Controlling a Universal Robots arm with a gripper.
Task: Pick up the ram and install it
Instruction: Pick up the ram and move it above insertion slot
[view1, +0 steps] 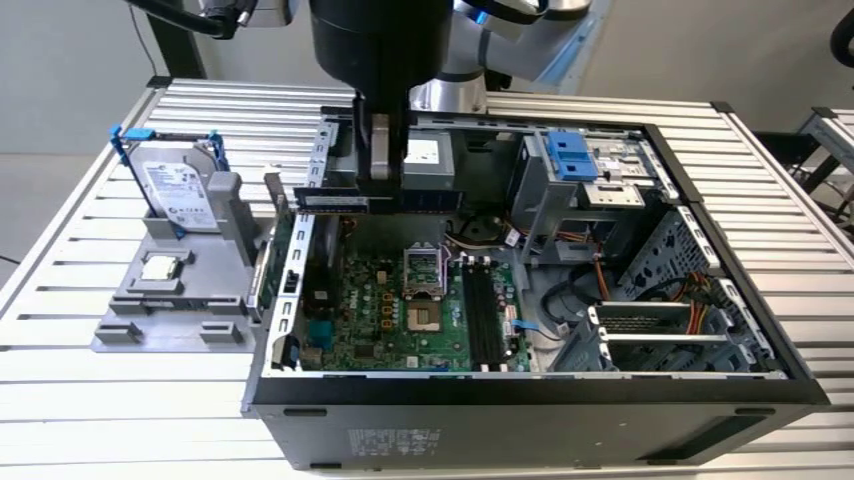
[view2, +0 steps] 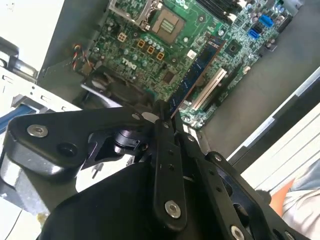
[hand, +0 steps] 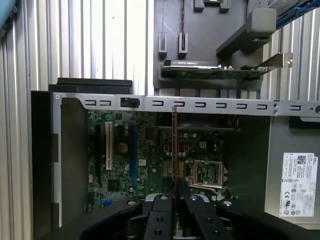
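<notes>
At the exterior view's left, a hard drive (view1: 178, 190) stands in a grey holder (view1: 134, 325), with a small chip (view1: 160, 267) lower in the frame. Next comes the open case (view1: 534, 385), its green motherboard (view1: 394, 315) on the floor. In the upper middle, the gripper (view1: 384, 192) reaches down, pinched tight on the ram (view1: 331, 201), held level above the board. In both wrist views the ram (view2: 197, 70) (hand: 174, 145) juts out from the fingers (hand: 162, 210) over the board. The black slots (view1: 483, 310) lie lower right, well apart from it.

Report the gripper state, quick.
The gripper is shut on the ram, above the motherboard.
</notes>
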